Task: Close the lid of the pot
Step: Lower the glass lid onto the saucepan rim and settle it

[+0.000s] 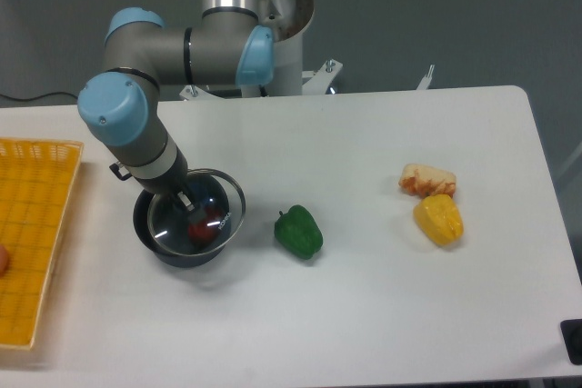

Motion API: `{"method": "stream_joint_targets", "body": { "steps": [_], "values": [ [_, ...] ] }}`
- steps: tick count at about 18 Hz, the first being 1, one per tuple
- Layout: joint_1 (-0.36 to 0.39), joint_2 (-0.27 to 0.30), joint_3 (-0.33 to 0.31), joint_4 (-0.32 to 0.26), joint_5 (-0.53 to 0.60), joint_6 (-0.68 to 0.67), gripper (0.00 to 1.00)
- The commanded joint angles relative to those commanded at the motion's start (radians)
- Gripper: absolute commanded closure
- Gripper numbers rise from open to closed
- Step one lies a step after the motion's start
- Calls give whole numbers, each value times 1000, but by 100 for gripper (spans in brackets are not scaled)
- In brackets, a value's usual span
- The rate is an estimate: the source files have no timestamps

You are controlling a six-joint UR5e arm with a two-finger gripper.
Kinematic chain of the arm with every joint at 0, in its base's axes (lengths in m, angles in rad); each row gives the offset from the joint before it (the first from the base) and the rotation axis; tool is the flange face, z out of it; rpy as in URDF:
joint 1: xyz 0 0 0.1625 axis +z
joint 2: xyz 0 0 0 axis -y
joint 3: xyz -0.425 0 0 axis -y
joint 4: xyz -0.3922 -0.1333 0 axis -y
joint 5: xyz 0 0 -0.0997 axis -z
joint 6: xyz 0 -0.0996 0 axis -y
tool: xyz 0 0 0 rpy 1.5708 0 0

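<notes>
The white table (pixel 382 297) carries everything here, and my arm (pixel 136 134) reaches down over its left part so that my wrist hangs straight above the pot (pixel 155 238); I hold it that way because the lid has to come down flat onto the rim. At the far left edge lies a yellow mesh basket (pixel 32 233), with a sliver of something pale orange just showing at the picture's edge; I cannot tell what it is. The pot stands just right of the basket, and its long handle is hidden behind my arm. The pot lid (pixel 223 195) sits over the pot's mouth, shifted a little toward the right and far side, so its metal rim overhangs there and the pot's near-left wall shows bare; I judge it not yet seated. My gripper (pixel 189 209) is at the lid's centre, fingers closed on the knob as far as I can make out, since the knob itself is hidden by them. Through the glass I see a small red object (pixel 205 229) lying in the pot. Right of the pot, apart from it, sits a green pepper (pixel 299 232). Well over to the right are a piece of bread (pixel 427 180) and, touching its near side, a yellow pepper (pixel 438 220).
</notes>
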Motion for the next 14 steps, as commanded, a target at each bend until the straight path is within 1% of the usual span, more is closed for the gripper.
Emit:
{"method": "stream_joint_targets", "body": {
  "steps": [14],
  "values": [
    [-3, -12, -3, -6, -12, -12, 51]
  ]
}}
